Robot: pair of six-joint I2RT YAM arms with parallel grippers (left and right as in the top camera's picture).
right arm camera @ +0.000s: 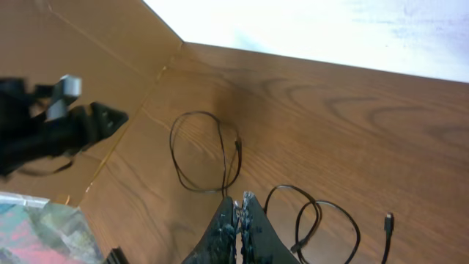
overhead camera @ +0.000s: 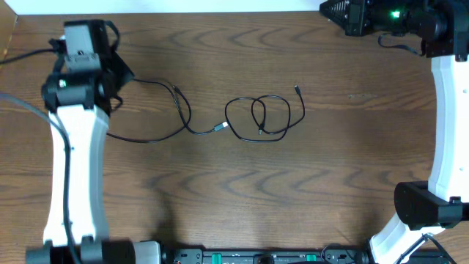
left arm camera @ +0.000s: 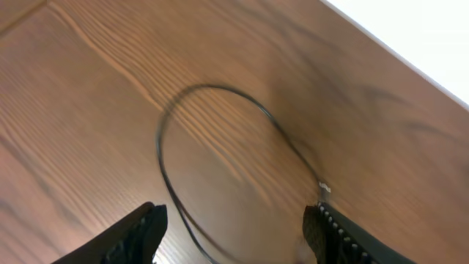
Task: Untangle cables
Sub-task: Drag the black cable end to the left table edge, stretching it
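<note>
Two thin black cables lie on the wooden table. One cable [overhead camera: 170, 110] sprawls in a wide curve on the left and ends in a small pale plug [overhead camera: 222, 128]. The other cable [overhead camera: 265, 117] lies in overlapping loops at the centre, its plug [overhead camera: 297, 89] pointing away. My left gripper [left arm camera: 234, 235] is open above the left cable [left arm camera: 212, 139], which curves ahead of the fingers [left arm camera: 139, 233] and runs back between them. My right gripper [right arm camera: 240, 202] is shut on nothing, hanging high, well off to the side of the looped cable [right arm camera: 326, 220]. It sits at the far right corner [overhead camera: 330, 9] in the overhead view.
The left arm [overhead camera: 73, 147] stretches along the table's left side and the right arm [overhead camera: 443, 110] along the right. The table's far edge [right arm camera: 308, 59] meets a white surface. A brown board [right arm camera: 102, 44] and a colourful sheet [right arm camera: 44, 235] lie at the left.
</note>
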